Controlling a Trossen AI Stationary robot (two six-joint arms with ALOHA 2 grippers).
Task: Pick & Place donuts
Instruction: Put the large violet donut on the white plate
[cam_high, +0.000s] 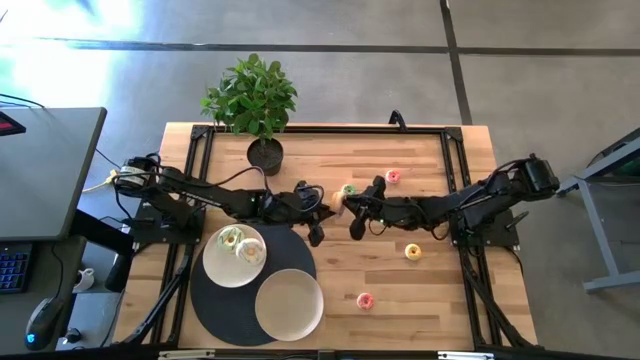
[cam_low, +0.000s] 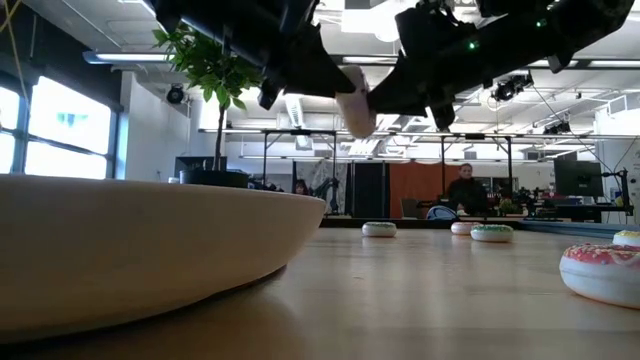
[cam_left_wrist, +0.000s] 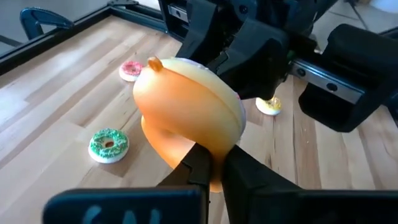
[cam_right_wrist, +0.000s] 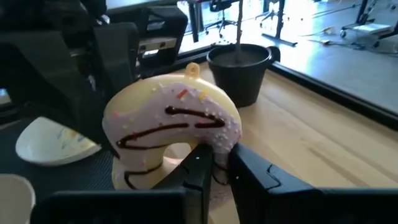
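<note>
Between both grippers, lifted over the table's middle, is one toy ring donut (cam_right_wrist: 171, 118) with lilac icing and dark drizzle; the left wrist view shows its plain orange underside (cam_left_wrist: 186, 106). My left gripper (cam_left_wrist: 214, 155) reaches in from the left and my right gripper (cam_right_wrist: 221, 152) from the right, both shut on that ring, seen also in the low view (cam_low: 355, 100). Loose on the wood lie a green donut (cam_left_wrist: 109, 144), a pink donut (cam_high: 393, 177), a yellow donut (cam_high: 412, 251) and another pink donut (cam_high: 365, 300). Two more donuts (cam_high: 240, 245) sit on a white plate (cam_high: 215, 268). My left gripper pinches the donut's rim (cam_left_wrist: 199, 140) between its two fingers, coming about level from the table's left, on the plain underside. The donut stands on edge, clear of the table. My right gripper pinches the same ring at its iced rim (cam_right_wrist: 214, 140) between its two fingers, coming about level from the table's right. The donut is upright, held clear of the wood.
A potted plant (cam_high: 262, 105) stands at the far edge. A dark round mat (cam_high: 215, 305) near the near-left carries the plate and a second white dish (cam_high: 288, 304). Bare wood lies between the loose donuts on the right half. A person (cam_low: 463, 190) sits far behind the table.
</note>
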